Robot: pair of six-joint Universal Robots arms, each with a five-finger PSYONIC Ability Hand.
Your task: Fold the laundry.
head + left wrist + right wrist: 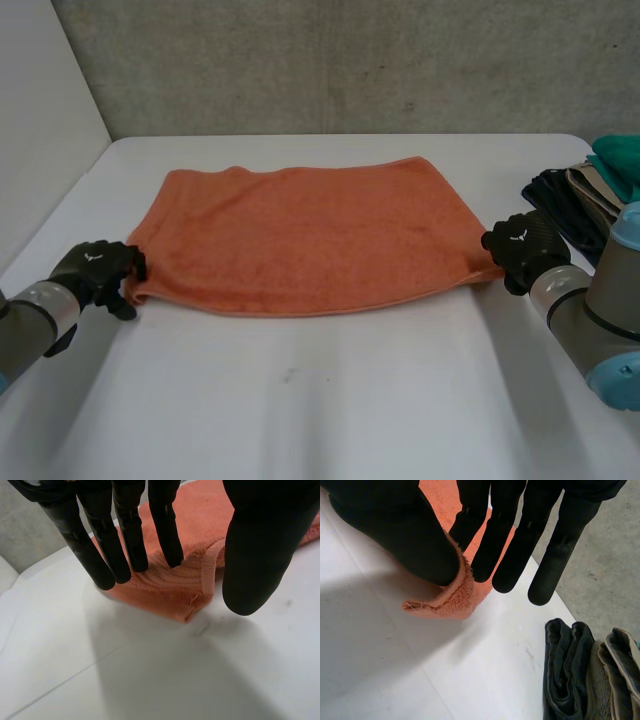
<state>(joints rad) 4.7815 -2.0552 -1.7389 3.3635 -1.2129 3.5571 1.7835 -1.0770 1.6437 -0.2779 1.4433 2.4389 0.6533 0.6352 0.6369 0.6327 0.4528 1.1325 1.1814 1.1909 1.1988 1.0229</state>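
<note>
Orange towel [310,235] lies flat across the middle of the white table [300,400], its long near edge facing the robot. The left hand [95,268] is at the near left corner. In the left wrist view its fingers [125,545] are straight with their tips on the ribbed band of the cloth [170,587], and the thumb [260,555] stands just beside the hem without closing on it, so this hand grips nothing; the corner lies on the table. The right hand [520,245] is at the near right corner. In the right wrist view that corner [452,597] curls up against the thumb [405,530] and is nipped between it and the nearest of the straight fingers [515,550]. A pile of folded dark and tan clothes [585,195] sits at the table's right edge, beyond the right hand and apart from the towel.
</note>
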